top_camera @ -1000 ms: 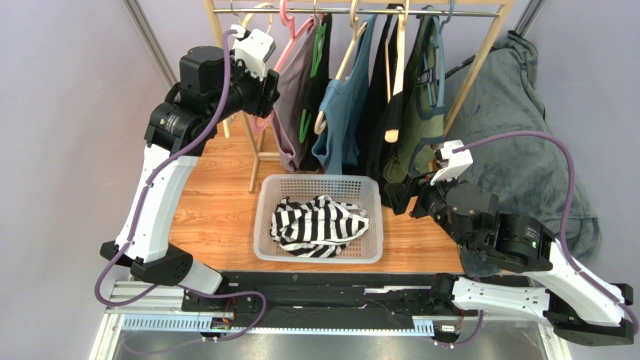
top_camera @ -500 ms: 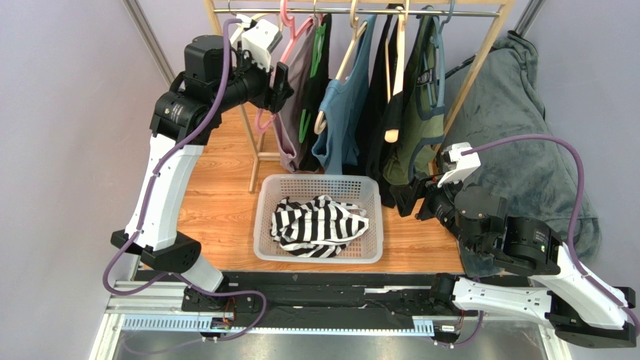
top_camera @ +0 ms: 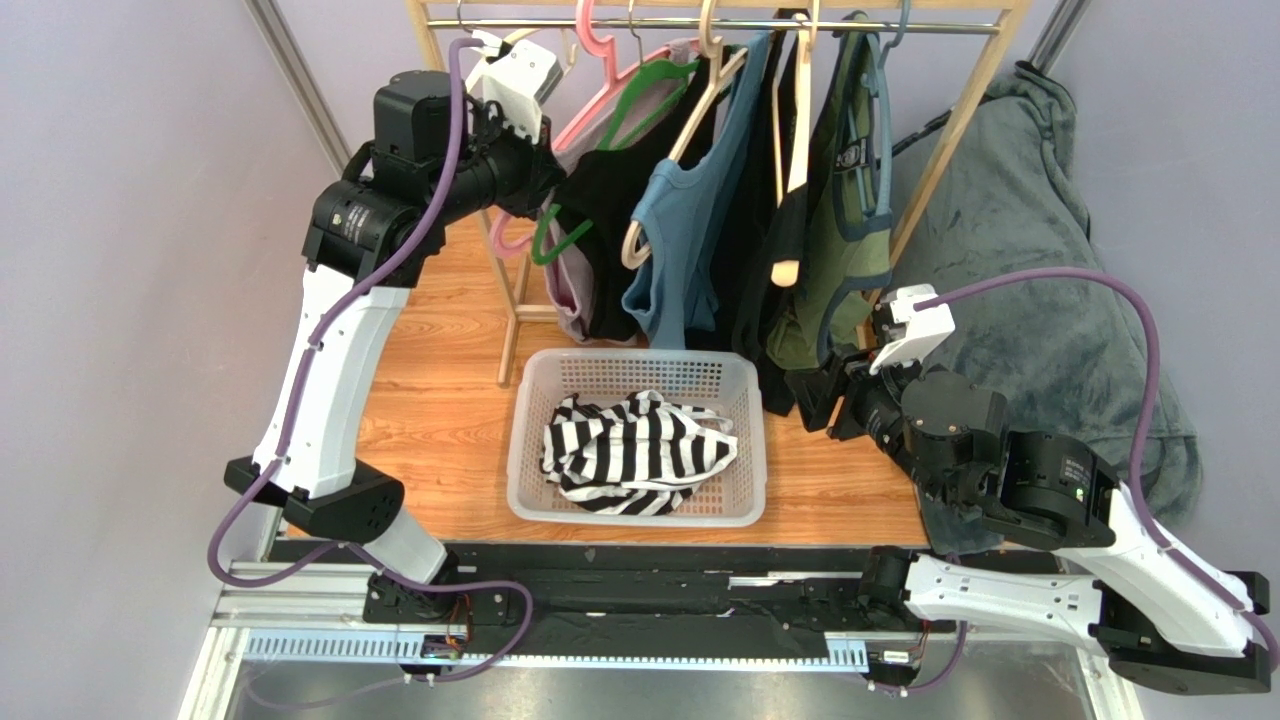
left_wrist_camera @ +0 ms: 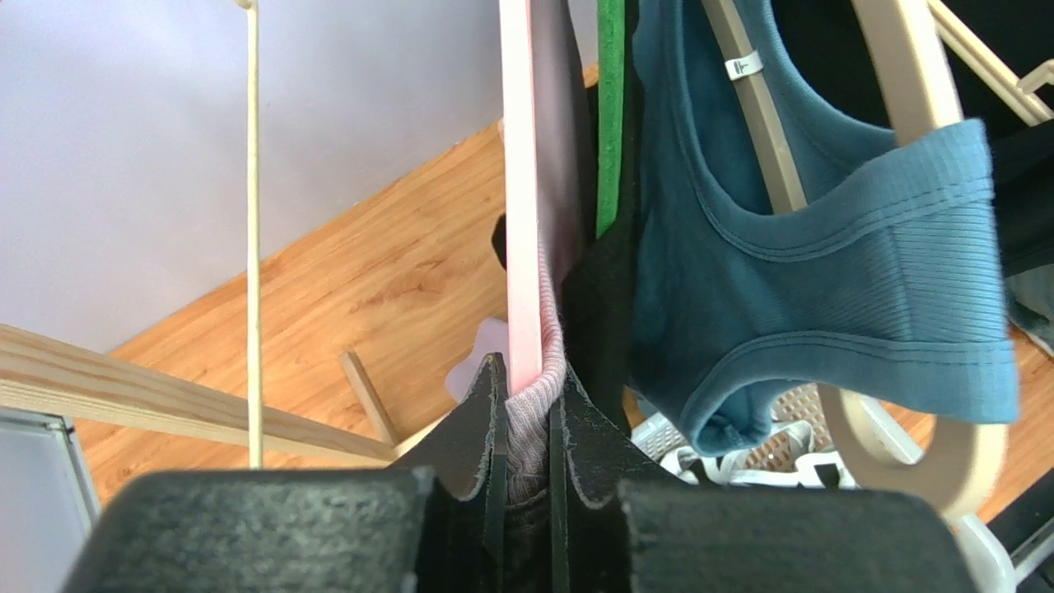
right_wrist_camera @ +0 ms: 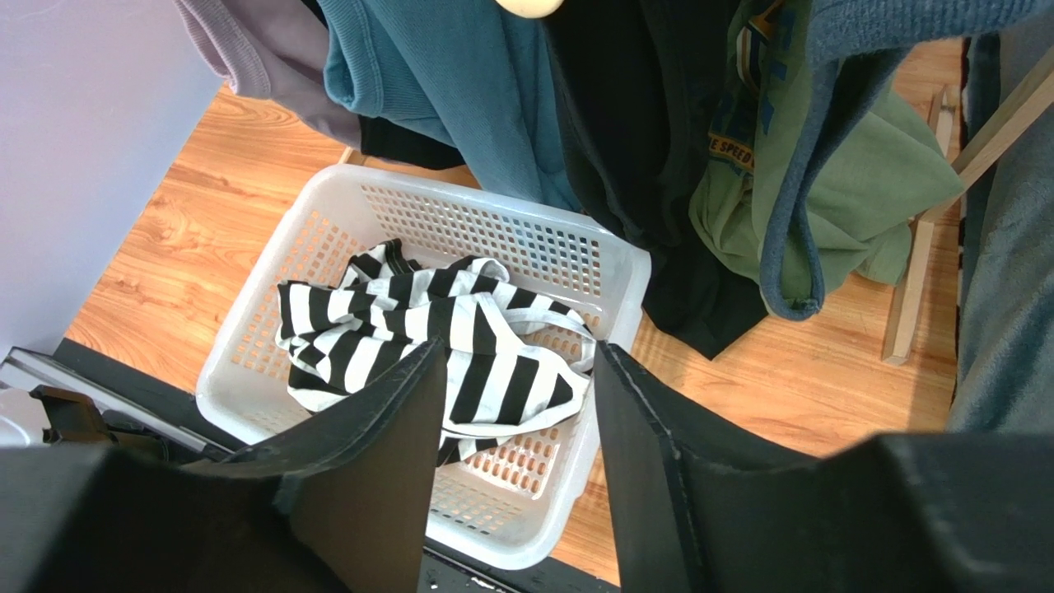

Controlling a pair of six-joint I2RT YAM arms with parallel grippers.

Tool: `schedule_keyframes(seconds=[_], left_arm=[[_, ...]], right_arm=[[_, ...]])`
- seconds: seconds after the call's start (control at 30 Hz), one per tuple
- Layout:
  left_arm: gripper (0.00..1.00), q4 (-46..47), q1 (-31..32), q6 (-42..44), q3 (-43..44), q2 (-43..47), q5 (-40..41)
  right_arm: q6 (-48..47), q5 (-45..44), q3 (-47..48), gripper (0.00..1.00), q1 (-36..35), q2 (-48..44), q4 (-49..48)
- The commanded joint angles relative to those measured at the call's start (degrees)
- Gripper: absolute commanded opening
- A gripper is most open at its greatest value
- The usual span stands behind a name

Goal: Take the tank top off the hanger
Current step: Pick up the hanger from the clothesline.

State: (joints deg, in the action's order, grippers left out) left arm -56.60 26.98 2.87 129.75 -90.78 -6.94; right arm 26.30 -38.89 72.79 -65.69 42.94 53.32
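A mauve-pink ribbed tank top point(top_camera: 571, 293) hangs on a pink hanger point(top_camera: 589, 102) at the left end of a wooden clothes rail point(top_camera: 706, 23), above the back of the tabletop point(top_camera: 436, 405). Top and hanger slant out toward the left. A black garment point(top_camera: 616, 195) on a green hanger point(top_camera: 661, 78) slants beside them.

The left jaws are up near the rail and pressed almost together, pinching a fold of the tank top's ribbed edge. In the left wrist view that pink cloth point(left_wrist_camera: 535, 408) sits btwn the two dark pads, right under the pink hanger's point(left_wrist_camera: 520, 185) arm. Can't tell if the pads touch the hanger too.

The right jaws are spread apart w/ nothing in them. They are low on the right, near the hems of dark hanging clothes and just right of a white basket point(top_camera: 526, 435) w/ a black-and-white striped garment point(top_camera: 631, 450) inside.
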Motion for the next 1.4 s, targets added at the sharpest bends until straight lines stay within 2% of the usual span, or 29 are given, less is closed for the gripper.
schedule_keyframes(seconds=[0.0,0.1,0.3,0.4,0.53,0.73,0.87,1.03,1.13,1.37], left_arm=[[0.00,1.22,0.26,-0.06,4.10,0.52,0.78],[0.00,1.84,0.26,0.73,6.21,1.13,2.28],[0.00,2.46,0.26,1.87,7.18,4.56,4.39],[0.00,2.28,0.26,1.78,3.94,7.45,4.22],[0.00,2.46,0.26,2.40,-5.10,12.29,4.04],[0.00,1.85,0.26,3.71,-9.78,19.06,3.95],[0.00,0.44,0.26,4.95,-6.89,22.31,2.46],[0.00,-0.44,0.26,7.75,4.16,23.45,-3.76],[0.00,0.35,0.26,8.28,7.95,25.03,-8.07],[0.00,0.79,0.26,9.69,12.63,27.85,-15.02]], right_arm=[[0.24,-0.31,0.77,0.48,0.21,-0.31,-0.85],[0.06,-0.48,0.86,0.43,0.21,-0.40,-0.50],[0.15,-0.04,1.03,0.41,0.21,-0.22,-0.41],[0.41,0.31,0.95,0.40,0.21,-0.05,-0.41],[0.59,0.49,0.94,0.40,0.12,-0.22,-0.23],[0.68,0.31,2.44,0.40,0.21,0.04,1.08],[0.77,0.40,3.05,0.41,0.21,0.65,1.70],[0.59,0.84,3.32,0.42,0.21,0.83,1.70],[0.94,0.92,2.97,0.42,0.13,0.66,1.44],[1.03,0.31,2.97,0.43,0.12,0.57,2.49]])
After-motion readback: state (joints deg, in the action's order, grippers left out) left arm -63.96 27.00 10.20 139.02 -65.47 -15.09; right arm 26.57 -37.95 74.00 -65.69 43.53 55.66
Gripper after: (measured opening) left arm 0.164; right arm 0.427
